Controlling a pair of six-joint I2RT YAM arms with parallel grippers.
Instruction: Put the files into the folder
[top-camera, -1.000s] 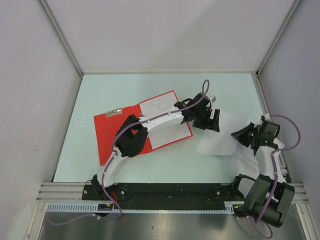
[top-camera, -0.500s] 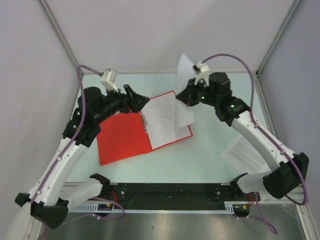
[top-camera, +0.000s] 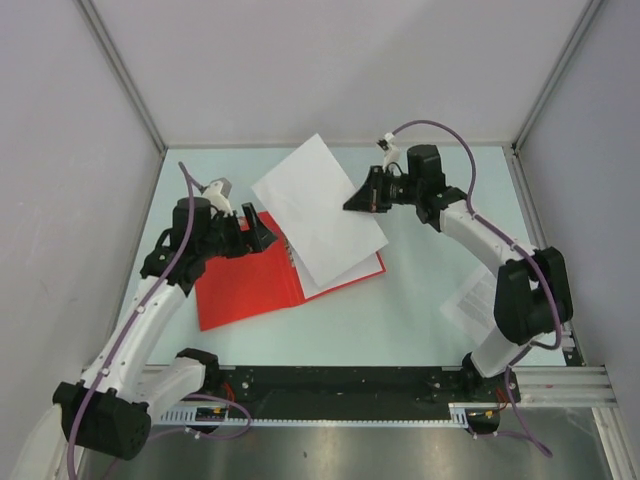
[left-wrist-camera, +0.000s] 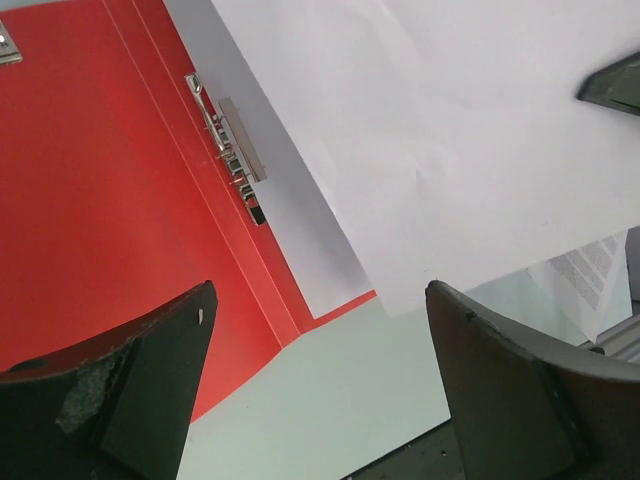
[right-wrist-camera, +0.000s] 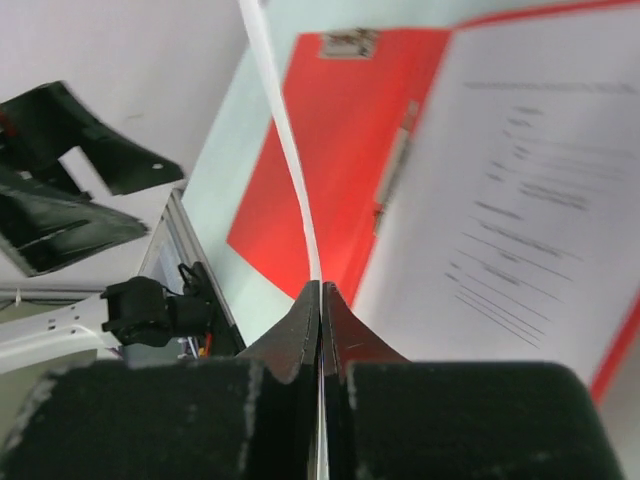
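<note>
The red folder (top-camera: 245, 285) lies open on the table, with a printed sheet (top-camera: 340, 275) on its right half by the metal clip (left-wrist-camera: 228, 150). My right gripper (top-camera: 362, 200) is shut on a white paper sheet (top-camera: 315, 210) and holds it in the air above the folder's right half; the right wrist view shows the sheet edge-on (right-wrist-camera: 290, 150) between the closed jaws. My left gripper (top-camera: 262, 232) is open and empty, hovering over the folder (left-wrist-camera: 90, 200) near its spine. Another printed sheet (top-camera: 472, 300) lies at the right of the table.
Grey walls close in the table on three sides. A metal rail (top-camera: 330, 395) runs along the near edge by the arm bases. The loose sheet lies close to the right arm's base.
My right gripper has carried the white sheet left and higher, so that it now hangs over the folder's right half. My left gripper has drawn back and up to the folder's spine.
</note>
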